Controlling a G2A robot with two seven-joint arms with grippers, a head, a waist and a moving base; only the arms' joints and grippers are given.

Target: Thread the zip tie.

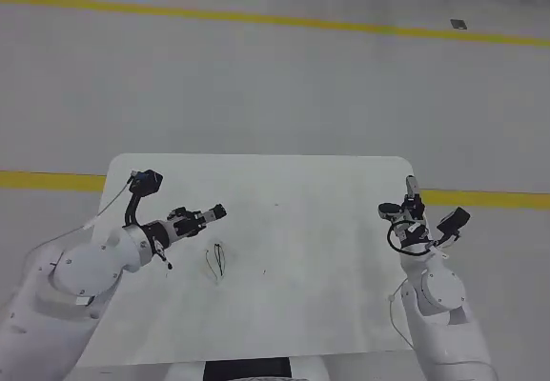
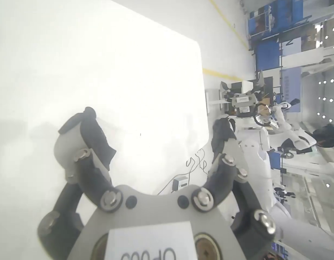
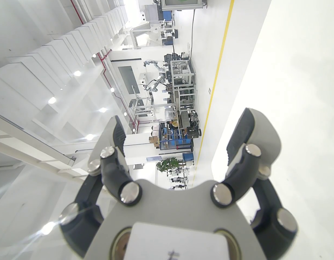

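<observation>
Pale grey floor (image 1: 255,95) is crossed by yellow lines (image 1: 284,21); white table (image 1: 332,305) is set upon it; ceiling lights (image 3: 51,100) are lit.

A white label (image 2: 150,240) at the base of the left hand (image 2: 153,121) carries dark characters, upside down and cut by the frame, not legible in full. A white tag (image 3: 177,242) on the right hand (image 3: 182,119) shows a mere fragment of a mark.

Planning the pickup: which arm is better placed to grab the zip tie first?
Left. The open left hand hangs close to the zip tie on the table, while the right hand sits at the opposite edge, far from it.
</observation>
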